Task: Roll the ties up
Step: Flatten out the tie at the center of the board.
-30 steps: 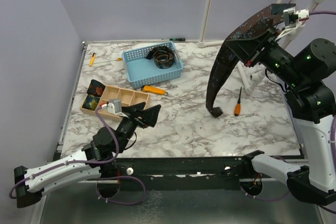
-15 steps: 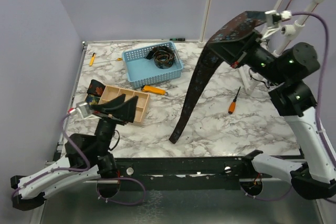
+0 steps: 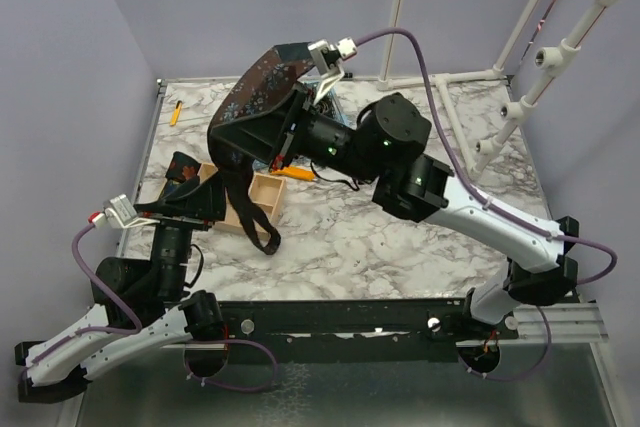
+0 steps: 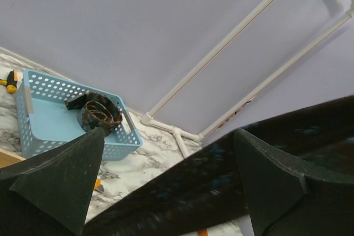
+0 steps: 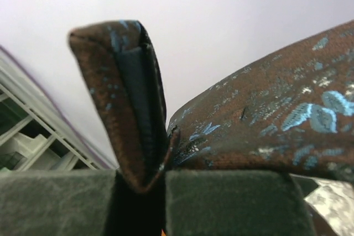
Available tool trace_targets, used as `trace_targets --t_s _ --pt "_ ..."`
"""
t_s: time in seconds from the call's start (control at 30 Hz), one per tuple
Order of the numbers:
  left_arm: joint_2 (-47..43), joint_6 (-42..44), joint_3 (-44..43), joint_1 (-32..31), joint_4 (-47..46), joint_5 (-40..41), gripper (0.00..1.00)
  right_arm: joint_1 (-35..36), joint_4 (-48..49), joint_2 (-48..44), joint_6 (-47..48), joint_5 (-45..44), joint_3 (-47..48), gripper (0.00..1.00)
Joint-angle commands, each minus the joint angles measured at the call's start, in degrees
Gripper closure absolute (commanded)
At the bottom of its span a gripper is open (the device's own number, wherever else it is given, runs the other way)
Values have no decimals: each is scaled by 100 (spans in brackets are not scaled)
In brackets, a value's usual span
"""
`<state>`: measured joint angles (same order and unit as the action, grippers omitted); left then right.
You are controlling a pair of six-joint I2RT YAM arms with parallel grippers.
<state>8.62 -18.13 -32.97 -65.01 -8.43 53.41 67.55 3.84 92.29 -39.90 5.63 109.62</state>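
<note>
A brown tie (image 3: pixel 243 97) with a blue pattern hangs high over the left half of the table. My right gripper (image 3: pixel 232 135) is shut on it near one end. In the right wrist view the folded cloth (image 5: pixel 276 125) is pinched between the pads of that gripper (image 5: pixel 165 192). The tie's free end (image 3: pixel 262 237) dangles in the air above the table beside my left gripper (image 3: pixel 205 202). My left gripper (image 4: pixel 168 134) is open, and the dark strip (image 4: pixel 182 192) crosses between its fingers without touching them. A rolled tie (image 4: pixel 102 115) lies in the blue basket (image 4: pixel 38 114).
A wooden compartment box (image 3: pixel 262 192) sits behind the hanging tie, with dark patterned cloth (image 3: pixel 180 167) at its left end. An orange-handled tool (image 3: pixel 296 173) lies beside the box, a yellow one (image 3: pixel 175 112) at the far left. A white pipe rack (image 3: pixel 540 57) stands at the right.
My right arm has swung from the rack on the right across to the left with the tie. My left gripper has drawn back left and tilted up under the tie.
</note>
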Motion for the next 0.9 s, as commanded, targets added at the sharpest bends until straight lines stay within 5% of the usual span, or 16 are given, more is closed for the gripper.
trace_targets --t_s 0.0,0.23,0.4,0.63,0.8,0.87 --pt "-73 -14 -94 -16 317 343 1 188 750 -959 108 -1505 -439 100" --pt "-45 -243 47 -21 452 418 1 -260 -132 -3445 461 -5308 -3627 100" --pt "405 -649 396 -20 459 254 1 -938 -2227 -5034 -436 -6844 -5615 100" --pt "1326 -1622 982 -20 332 -322 1 -1007 -5397 -6113 -2842 -7743 -6740 100" --pt "1646 -2265 1392 -16 415 -718 1 -1007 -7536 -6019 -5082 -7878 -7024 100" --pt "1715 -2550 1407 -20 666 -935 1 -1026 -7645 -5875 -5315 -7849 -7019 100"
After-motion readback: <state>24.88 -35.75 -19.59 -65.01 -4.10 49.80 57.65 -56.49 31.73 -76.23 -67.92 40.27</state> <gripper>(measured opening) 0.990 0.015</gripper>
